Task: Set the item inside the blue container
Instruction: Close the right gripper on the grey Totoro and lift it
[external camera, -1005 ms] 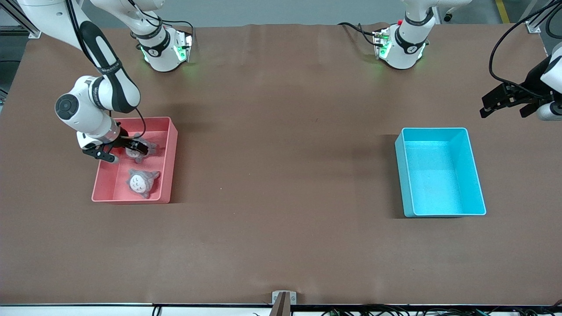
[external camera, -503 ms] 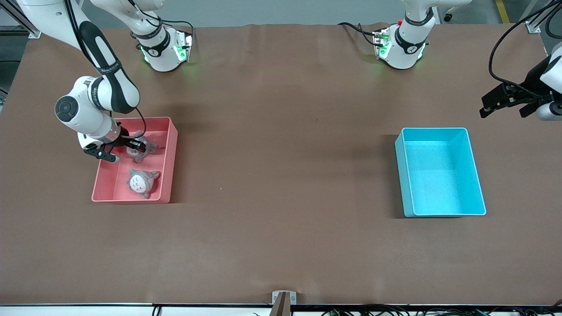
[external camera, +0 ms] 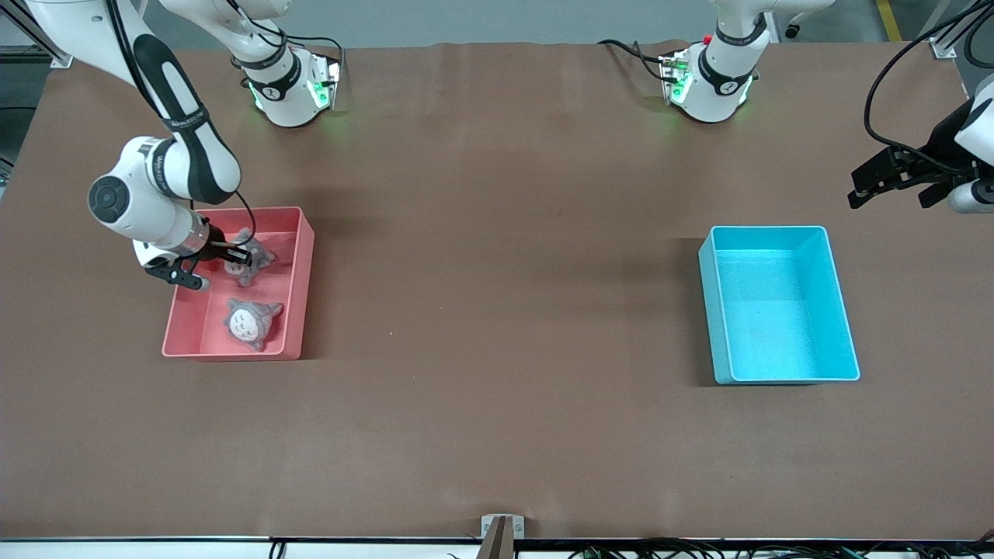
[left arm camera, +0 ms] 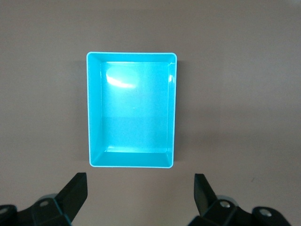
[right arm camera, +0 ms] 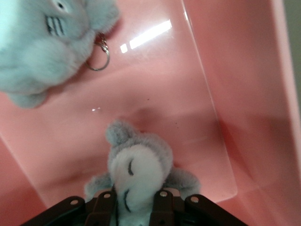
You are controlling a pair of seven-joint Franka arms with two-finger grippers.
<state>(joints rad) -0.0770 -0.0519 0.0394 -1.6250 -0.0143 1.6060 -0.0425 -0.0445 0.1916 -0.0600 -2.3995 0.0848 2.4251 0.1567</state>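
Pinching the grey-and-white plush toy with closed stitched eyes point(right arm camera: 138, 176) between the fingers of the right gripper point(external camera: 220, 258), inside the pink rectangular plastic bin point(external camera: 304, 256) at the right arm's end of the table. Risking a slip: soft fur, grip low on the body, could squeeze out on the lift. Could also snag the second grey plush with the metal key ring point(external camera: 251, 323), lying in the same bin nearer the front camera, or catch the pink wall on the way up. Long carry ahead to the light blue rectangular plastic bin point(external camera: 842, 310), empty, well apart at the left arm's end. Waiting there: left gripper point(left arm camera: 140, 193), fingers spread wide, hovering high above the table near that bin.

Versus a second ago: right fingers gone from spread around the plush to pressed on it; wrist shifted slightly toward the table edge; plush tugged a little. Left arm, both bins, second plush unchanged.
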